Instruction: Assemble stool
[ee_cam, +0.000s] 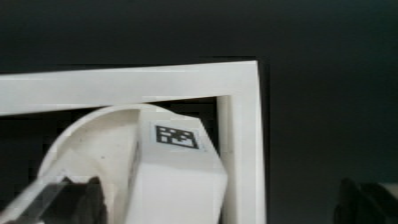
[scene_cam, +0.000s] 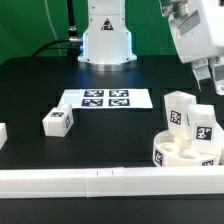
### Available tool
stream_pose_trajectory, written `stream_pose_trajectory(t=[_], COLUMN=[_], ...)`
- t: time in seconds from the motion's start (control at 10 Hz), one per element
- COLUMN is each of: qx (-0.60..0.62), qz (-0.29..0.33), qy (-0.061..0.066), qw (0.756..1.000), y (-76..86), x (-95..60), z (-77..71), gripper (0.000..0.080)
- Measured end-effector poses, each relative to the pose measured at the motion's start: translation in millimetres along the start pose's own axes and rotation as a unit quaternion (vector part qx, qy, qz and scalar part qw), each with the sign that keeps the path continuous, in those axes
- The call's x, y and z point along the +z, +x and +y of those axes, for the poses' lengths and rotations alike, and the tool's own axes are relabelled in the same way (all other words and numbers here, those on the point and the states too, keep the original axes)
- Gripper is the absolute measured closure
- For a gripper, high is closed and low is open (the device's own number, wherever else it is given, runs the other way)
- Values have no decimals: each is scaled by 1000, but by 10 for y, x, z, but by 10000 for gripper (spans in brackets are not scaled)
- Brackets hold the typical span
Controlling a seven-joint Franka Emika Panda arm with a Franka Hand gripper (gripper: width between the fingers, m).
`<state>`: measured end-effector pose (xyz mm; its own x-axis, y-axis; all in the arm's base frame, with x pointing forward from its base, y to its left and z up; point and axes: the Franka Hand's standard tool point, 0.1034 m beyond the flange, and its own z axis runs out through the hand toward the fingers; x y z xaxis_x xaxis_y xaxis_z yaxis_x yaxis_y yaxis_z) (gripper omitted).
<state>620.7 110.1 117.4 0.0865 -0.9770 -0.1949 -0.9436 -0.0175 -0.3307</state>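
Observation:
The round white stool seat (scene_cam: 178, 156) lies at the exterior view's right, near the front rail. Two tagged white legs (scene_cam: 180, 110) (scene_cam: 201, 124) stand upright on it. My gripper (scene_cam: 210, 80) hangs above and behind them, open and holding nothing. In the wrist view a tagged leg (ee_cam: 169, 170) rises from the seat (ee_cam: 89, 130) between my gripper's (ee_cam: 214, 205) dark fingertips (ee_cam: 63, 200), with a gap on each side. A loose leg (scene_cam: 57, 121) lies on the black table at the exterior view's left.
The marker board (scene_cam: 105, 99) lies flat mid-table. A long white rail (scene_cam: 100, 180) runs along the front, and rails meet in a corner (ee_cam: 240, 100) by the seat. Another white piece (scene_cam: 2, 135) shows at the left edge. The robot base (scene_cam: 106, 40) stands behind.

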Motion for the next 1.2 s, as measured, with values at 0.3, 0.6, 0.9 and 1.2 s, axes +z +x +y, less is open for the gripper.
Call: stream_pose_trajectory(t=[0.3, 0.6, 0.9, 1.2], qx=[-205, -343, -435, -591], qz=[3, -17, -22, -32], qy=[-33, -60, -58, -55], qw=[978, 937, 898, 804], y=[-36, -100, -92, -7], x=[44, 28, 34, 42], z=[62, 23, 28, 12], gripper=[151, 151, 151, 151])
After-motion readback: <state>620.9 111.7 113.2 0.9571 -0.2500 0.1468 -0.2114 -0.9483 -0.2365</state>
